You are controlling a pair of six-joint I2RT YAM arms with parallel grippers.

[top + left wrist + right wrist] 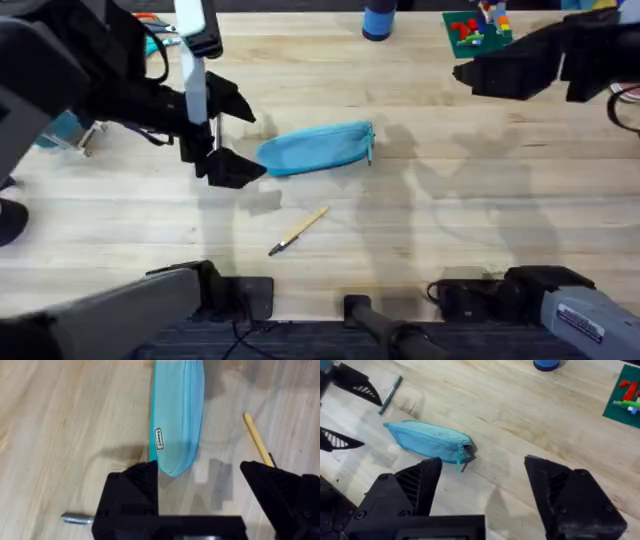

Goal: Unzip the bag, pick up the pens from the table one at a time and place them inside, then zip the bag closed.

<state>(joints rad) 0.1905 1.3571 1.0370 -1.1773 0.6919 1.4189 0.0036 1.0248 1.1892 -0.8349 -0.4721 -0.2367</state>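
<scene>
Black fingers of the left gripper (200, 497), spread wide and empty, straddle the near end of the bag (177, 415), a soft, light pouch likely to crumple, so pinch that end while pulling the zipper tab (463, 456).

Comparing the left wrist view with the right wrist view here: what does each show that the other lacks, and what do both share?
Left wrist alone: the tan pen lying beside the bag, and the left gripper open at the bag's end. Right wrist alone: the bag's zipper pull, a green board of bricks, a blue object and the open right gripper. Both: the bag, the silver pen and the table.
</scene>
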